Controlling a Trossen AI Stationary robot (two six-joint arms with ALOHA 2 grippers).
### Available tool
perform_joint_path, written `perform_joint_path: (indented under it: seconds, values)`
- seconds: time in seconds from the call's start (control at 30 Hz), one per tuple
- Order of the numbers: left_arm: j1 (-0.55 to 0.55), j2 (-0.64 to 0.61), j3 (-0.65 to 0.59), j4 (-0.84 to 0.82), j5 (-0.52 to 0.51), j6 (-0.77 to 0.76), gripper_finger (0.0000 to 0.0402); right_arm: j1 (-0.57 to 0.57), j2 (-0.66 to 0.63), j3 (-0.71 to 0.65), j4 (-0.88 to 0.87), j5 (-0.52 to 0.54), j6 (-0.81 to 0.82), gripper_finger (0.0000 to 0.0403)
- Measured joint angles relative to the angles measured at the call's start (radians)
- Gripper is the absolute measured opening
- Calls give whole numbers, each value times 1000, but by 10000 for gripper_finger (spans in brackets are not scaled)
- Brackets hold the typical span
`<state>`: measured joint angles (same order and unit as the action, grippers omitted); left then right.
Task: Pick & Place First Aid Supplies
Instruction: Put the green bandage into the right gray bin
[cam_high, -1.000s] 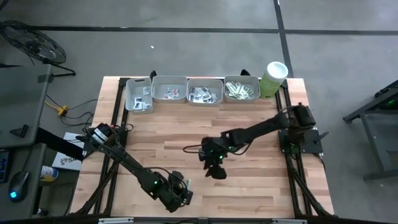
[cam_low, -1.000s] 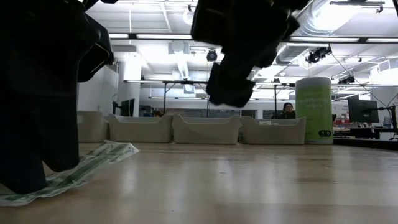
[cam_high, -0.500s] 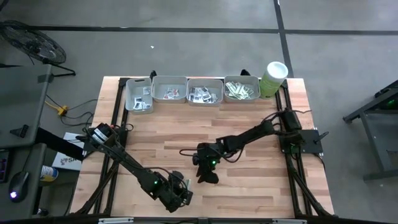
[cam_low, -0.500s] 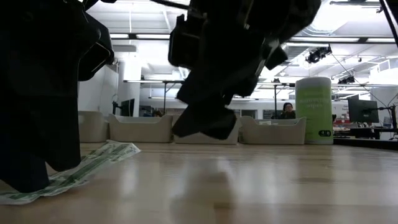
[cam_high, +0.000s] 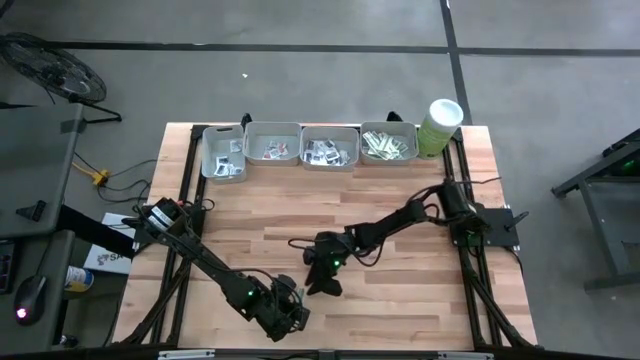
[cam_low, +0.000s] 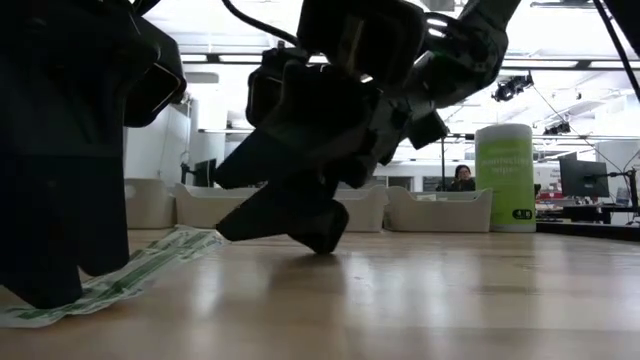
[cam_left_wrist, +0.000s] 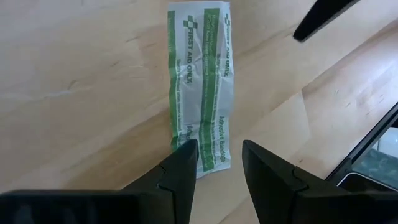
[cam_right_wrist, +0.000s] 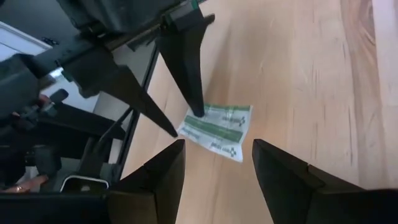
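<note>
A narrow green-and-white sachet (cam_left_wrist: 199, 93) lies flat on the wooden table near its near edge; it also shows in the right wrist view (cam_right_wrist: 217, 127) and the low view (cam_low: 150, 265). My left gripper (cam_left_wrist: 219, 149) stands open over the sachet's near end, slanting down. One of its fingers is on the strip and the other is beside it. My right gripper (cam_right_wrist: 217, 146) is open, with nothing between its fingers. It hangs low over the table just right of the left gripper (cam_high: 288, 308) and points toward the sachet. My left gripper has one fingertip (cam_left_wrist: 188, 148) set on the sachet's end (cam_left_wrist: 200, 163), coming from above at a slant. The other fingertip (cam_left_wrist: 250, 149) stands on bare wood beside the strip. The sachet lies flat on the table, along the line of the fingers.
Several grey trays (cam_high: 272, 143) holding small sachets line the table's far edge. A tall pale green tub (cam_high: 440, 125) stands at their right end. Bare wood lies between the trays and the grippers. A person (cam_low: 462, 178) sits in the room beyond.
My right gripper has come down and toward the table's near left, close to the left gripper and the sachet. It has tipped slightly from pointing down at a slant to a shallower slant. The sachet has stayed where it was.
</note>
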<state>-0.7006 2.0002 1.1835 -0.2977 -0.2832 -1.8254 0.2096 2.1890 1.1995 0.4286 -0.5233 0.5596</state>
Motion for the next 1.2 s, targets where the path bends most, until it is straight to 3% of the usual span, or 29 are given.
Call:
perform_joint_path:
  seconds: [0.7,0.9,1.13,1.2]
  values:
    - [0,0,-1,-1,-19,48,133,51,17,27,-40,135,-79,171]
    - [0,0,-1,0,-19,48,133,60,28,27,-39,155,-93,117]
    - [0,0,-1,2,-19,45,133,59,29,27,-42,143,-101,14]
    - [0,0,-1,2,-19,44,133,59,29,26,-45,131,-118,6]
